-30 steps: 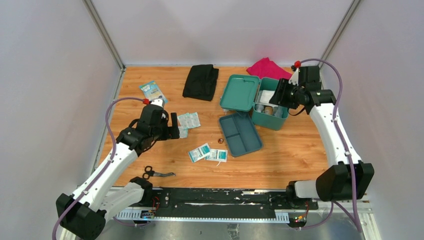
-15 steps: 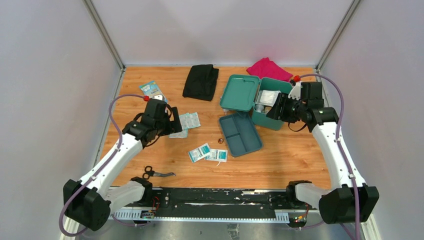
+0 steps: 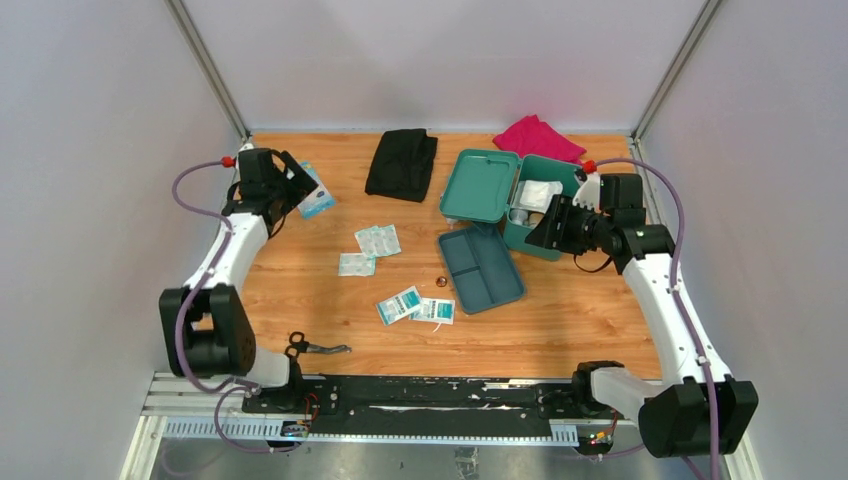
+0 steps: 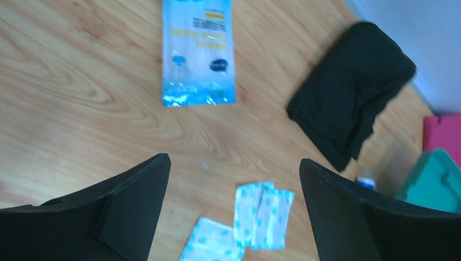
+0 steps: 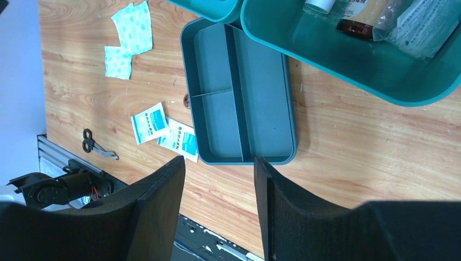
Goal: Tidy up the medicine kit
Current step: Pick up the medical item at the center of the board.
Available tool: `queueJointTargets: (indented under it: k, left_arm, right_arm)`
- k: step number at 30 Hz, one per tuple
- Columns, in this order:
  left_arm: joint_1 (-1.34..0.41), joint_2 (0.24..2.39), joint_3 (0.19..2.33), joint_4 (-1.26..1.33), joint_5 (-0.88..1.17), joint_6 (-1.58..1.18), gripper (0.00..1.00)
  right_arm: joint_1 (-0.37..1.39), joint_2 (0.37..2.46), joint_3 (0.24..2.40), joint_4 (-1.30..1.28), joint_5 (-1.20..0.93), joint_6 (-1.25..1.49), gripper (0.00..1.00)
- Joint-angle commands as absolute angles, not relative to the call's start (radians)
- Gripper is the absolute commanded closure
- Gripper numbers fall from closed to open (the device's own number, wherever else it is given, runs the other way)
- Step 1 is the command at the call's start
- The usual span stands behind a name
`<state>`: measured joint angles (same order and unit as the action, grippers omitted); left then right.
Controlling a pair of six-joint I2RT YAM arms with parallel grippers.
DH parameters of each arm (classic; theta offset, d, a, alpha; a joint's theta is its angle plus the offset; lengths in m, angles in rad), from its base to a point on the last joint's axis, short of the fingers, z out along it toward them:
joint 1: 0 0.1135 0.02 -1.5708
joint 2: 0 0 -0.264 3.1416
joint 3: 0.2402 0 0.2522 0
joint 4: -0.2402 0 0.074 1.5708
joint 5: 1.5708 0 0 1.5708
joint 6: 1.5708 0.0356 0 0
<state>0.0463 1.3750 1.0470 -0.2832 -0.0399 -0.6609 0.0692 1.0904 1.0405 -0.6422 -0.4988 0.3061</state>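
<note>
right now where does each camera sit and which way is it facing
Top external: above and behind the bases, looking down on the table; both arms, left pincer and right pincer show.
Left wrist: on the left arm, facing down at blue packet and black cloth; own fingers show.
Right wrist: on the right arm, facing down at inner tray and box; own fingers show.
Shared: top and left wrist both see the black cloth.

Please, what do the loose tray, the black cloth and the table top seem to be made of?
Tray: probably moulded plastic, smooth teal with rounded edges. Black cloth: fabric, matte, soft folds. Table top: wood or wood-look laminate, grain visible.
</note>
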Motion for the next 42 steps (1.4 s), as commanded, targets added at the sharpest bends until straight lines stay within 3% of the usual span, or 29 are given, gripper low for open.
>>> queueJointTargets:
  k: [1, 11, 22, 32, 36, 42]
  left_arm:
    - [0.125, 1.522, 1.065, -0.103, -0.017, -0.706, 0.06]
    - [0.2, 1.896, 1.342, -0.176, -0.006, -0.62, 0.1]
    - [0.221, 2.09, 1.503, -0.2, 0.071, -0.574, 0.16]
    - [0.221, 2.168, 1.526, -0.212, 0.085, -0.598, 0.21]
    - [0.221, 2.208, 1.552, -0.238, 0.093, -0.601, 0.29]
    - [0.221, 2.217, 1.548, -0.226, 0.111, -0.595, 0.52]
  right_arm:
    - [0.053, 1.036, 1.017, -0.639, -0.521, 0.327, 0.46]
    - [0.054, 1.01, 1.02, -0.634, -0.557, 0.339, 0.46]
    - [0.054, 1.019, 1.012, -0.627, -0.575, 0.356, 0.46]
    - [0.054, 1.035, 1.019, -0.592, -0.602, 0.394, 0.48]
    - [0.054, 1.035, 1.019, -0.59, -0.599, 0.39, 0.49]
    - [0.053, 1.028, 1.013, -0.59, -0.594, 0.394, 0.5]
